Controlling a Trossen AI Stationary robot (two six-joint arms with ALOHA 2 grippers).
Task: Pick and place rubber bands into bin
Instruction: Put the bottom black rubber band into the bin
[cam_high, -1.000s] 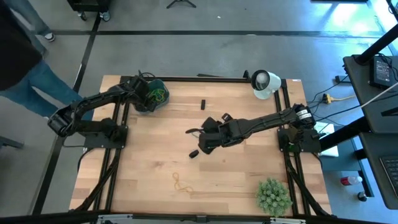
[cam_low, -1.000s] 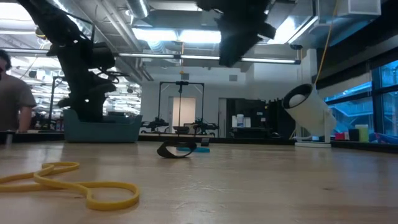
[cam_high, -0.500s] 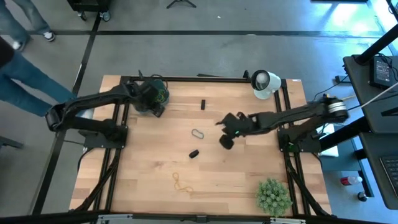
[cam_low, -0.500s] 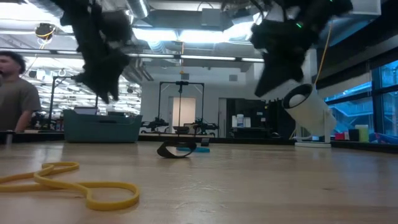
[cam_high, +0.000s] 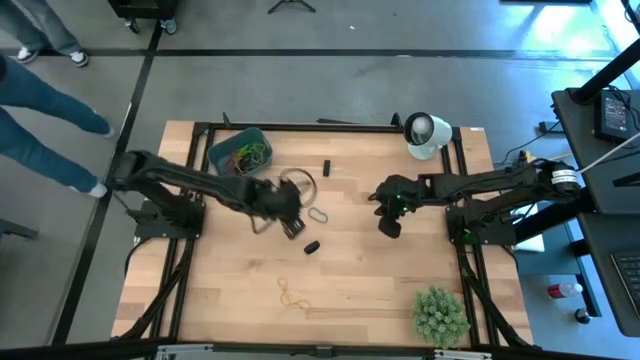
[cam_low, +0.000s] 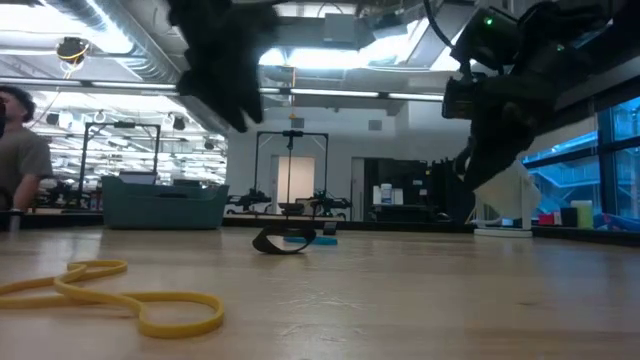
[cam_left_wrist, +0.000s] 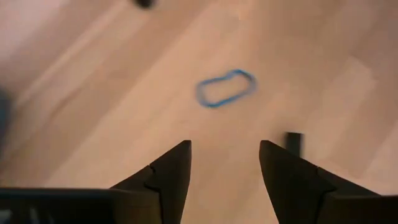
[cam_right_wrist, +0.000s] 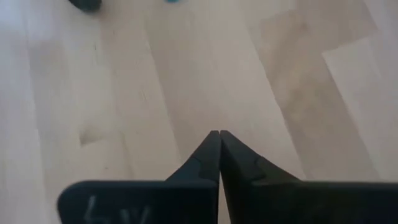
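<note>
The teal bin (cam_high: 238, 152) stands at the table's far left with several coloured rubber bands in it. On the bare wood lie a pale blue band (cam_high: 318, 215), a dark band (cam_high: 311, 247) and a yellow band (cam_high: 291, 293). My left gripper (cam_high: 290, 222) hovers open above the table's middle, just left of the blue band (cam_left_wrist: 225, 88), touching nothing. My right gripper (cam_high: 388, 228) hangs shut and empty right of the middle, above bare wood (cam_right_wrist: 216, 134). In the low view the yellow band (cam_low: 110, 300) lies nearest and the dark band (cam_low: 283, 241) farther back.
A white cup-like object (cam_high: 425, 133) stands at the far right corner and a spiky green ball (cam_high: 440, 313) at the near right corner. A small black piece (cam_high: 326, 167) lies beyond the blue band. A person (cam_high: 40, 110) walks past the table's left side.
My left gripper has swung from over the bin toward the table's middle and near side, ending beside the blue band. My right gripper has drawn back from the middle toward the right edge and sunk lower. The blue band lies where the right gripper was.
</note>
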